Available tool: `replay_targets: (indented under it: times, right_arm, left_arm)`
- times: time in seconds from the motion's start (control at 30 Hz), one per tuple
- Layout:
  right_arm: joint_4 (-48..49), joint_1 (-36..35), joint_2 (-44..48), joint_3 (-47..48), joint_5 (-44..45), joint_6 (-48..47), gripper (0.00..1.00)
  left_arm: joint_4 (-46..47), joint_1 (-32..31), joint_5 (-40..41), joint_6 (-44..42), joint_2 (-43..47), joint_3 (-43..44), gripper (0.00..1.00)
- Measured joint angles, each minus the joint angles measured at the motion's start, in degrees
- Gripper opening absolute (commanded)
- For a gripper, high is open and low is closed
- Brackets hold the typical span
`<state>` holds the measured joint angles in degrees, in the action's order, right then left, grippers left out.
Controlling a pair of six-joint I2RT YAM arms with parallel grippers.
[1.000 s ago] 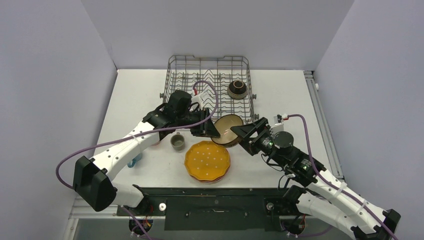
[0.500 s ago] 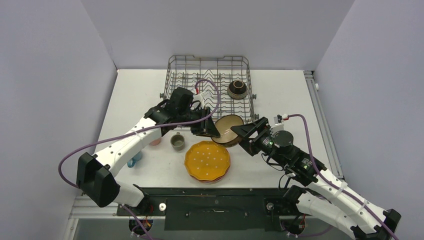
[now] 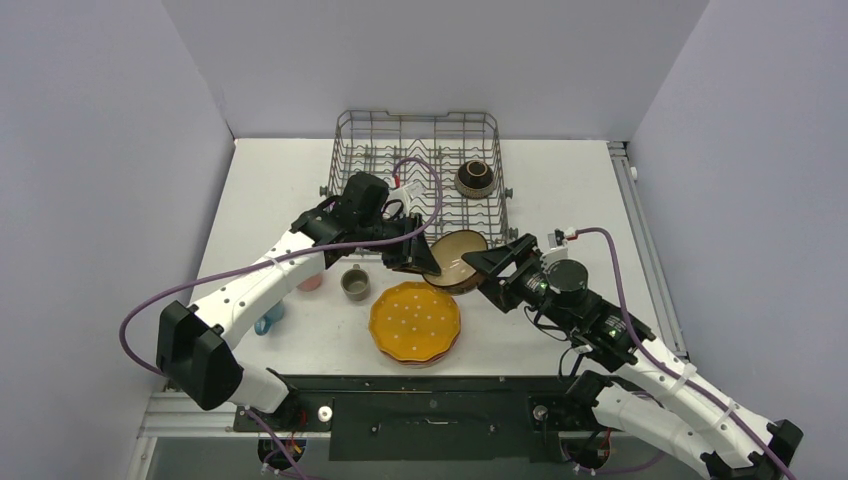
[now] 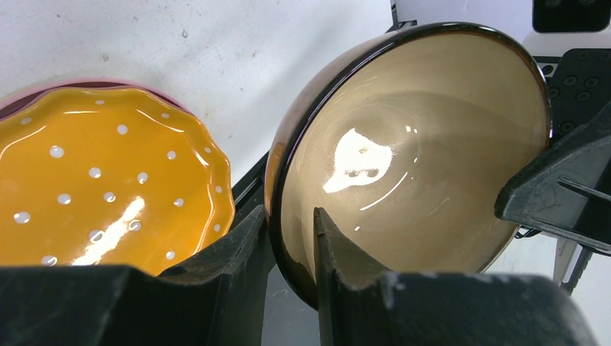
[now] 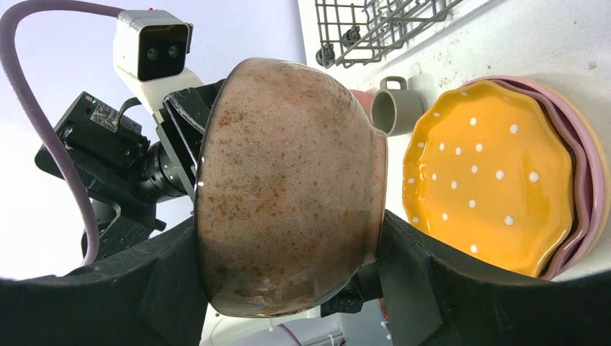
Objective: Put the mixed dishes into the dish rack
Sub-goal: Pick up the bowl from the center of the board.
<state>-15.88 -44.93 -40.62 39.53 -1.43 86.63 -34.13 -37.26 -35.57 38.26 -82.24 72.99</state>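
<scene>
Terracotta bowl (image 3: 458, 259): held off the desk (image 3: 560, 190) between the two arms, just near the dish rack's near right corner; it is tipped on its side, with the glossy beige inside (image 4: 411, 158) facing left and the speckled brown outside (image 5: 288, 187) facing right.
Left jaws: narrow, pinching the bowl's dark rim, one finger inside the bowl and one outside.
Right jaws: wide, spanning the bowl's outer wall, with a finger against each side.
Dish rack (image 3: 345, 150): at the far middle of the desk; a dark brown bowl (image 3: 474, 178) sits in its right part.
Scalloped plate (image 3: 415, 322): orange-yellow with white dots, lying flat at the near middle of the desk, just near the held bowl.
Pink plates (image 5: 576, 180): stacked under the scalloped plate, their rims showing at its edge.
Grey-green cup (image 3: 355, 284): upright on the desk, left of the scalloped plate.
Pink cup (image 3: 311, 283): just left of the grey-green cup, partly hidden by the left arm (image 3: 250, 295).
Blue mug (image 3: 268, 320): near left, mostly hidden under the left arm.
</scene>
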Motion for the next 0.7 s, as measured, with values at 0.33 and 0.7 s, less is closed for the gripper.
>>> replay_targets:
  times: [0.33, 0.7]
  right_arm:
    - [-3.0, 0.4, -1.1, 2.4, -2.7, -1.7, 0.06]
    - [-5.9, 0.3, -1.1, 4.4, -4.5, -3.5, 0.27]
  left_arm:
    - [-1.1, 0.1, -1.2, -0.8, -0.1, 0.1, 0.0]
    - [-1.2, 0.1, -2.3, -1.1, -0.1, 0.3, 0.0]
